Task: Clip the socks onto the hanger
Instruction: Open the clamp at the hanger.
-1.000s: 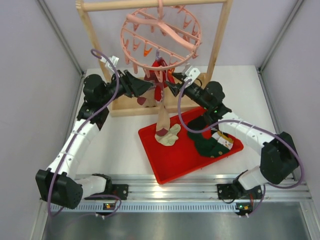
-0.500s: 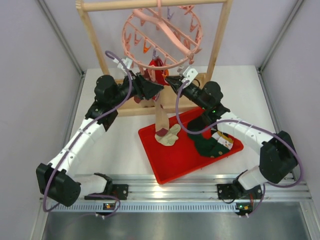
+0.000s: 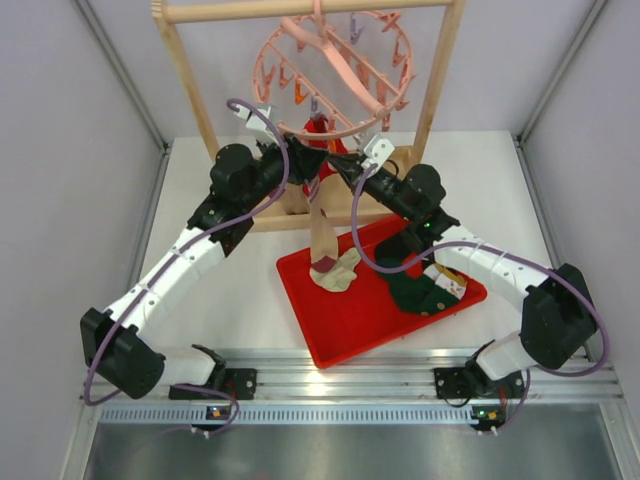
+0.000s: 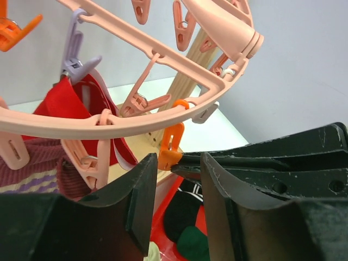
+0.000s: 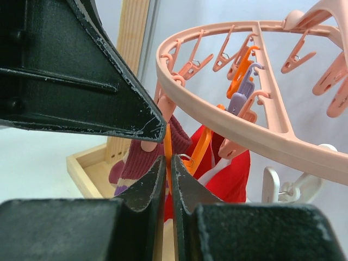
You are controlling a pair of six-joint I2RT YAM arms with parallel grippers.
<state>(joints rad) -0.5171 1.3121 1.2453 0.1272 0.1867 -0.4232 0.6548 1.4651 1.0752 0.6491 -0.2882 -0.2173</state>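
Observation:
The pink round hanger [image 3: 335, 70] hangs from the wooden rack. A red sock [image 4: 65, 103] is clipped in a purple peg. A tan sock [image 3: 322, 235] with a purple striped cuff [image 4: 32, 174] hangs from the ring down to the tray. My right gripper [image 5: 168, 163] is shut on an orange peg [image 5: 168, 144] under the ring; it shows in the top view too [image 3: 340, 165]. My left gripper [image 4: 176, 179] is open and empty, its jaws either side of that orange peg [image 4: 170, 152], just below the ring [image 3: 310, 160].
A red tray [image 3: 340, 335] lies in front of the rack with a cream sock [image 3: 340, 272], a dark green sock [image 3: 412, 290] and a black white-striped sock [image 3: 445, 275]. The wooden rack's posts [image 3: 190, 80] and base stand right behind both grippers.
My left arm has moved right until its gripper is under the ring beside the right gripper. The hanger has swung and tilted. The right gripper has barely moved.

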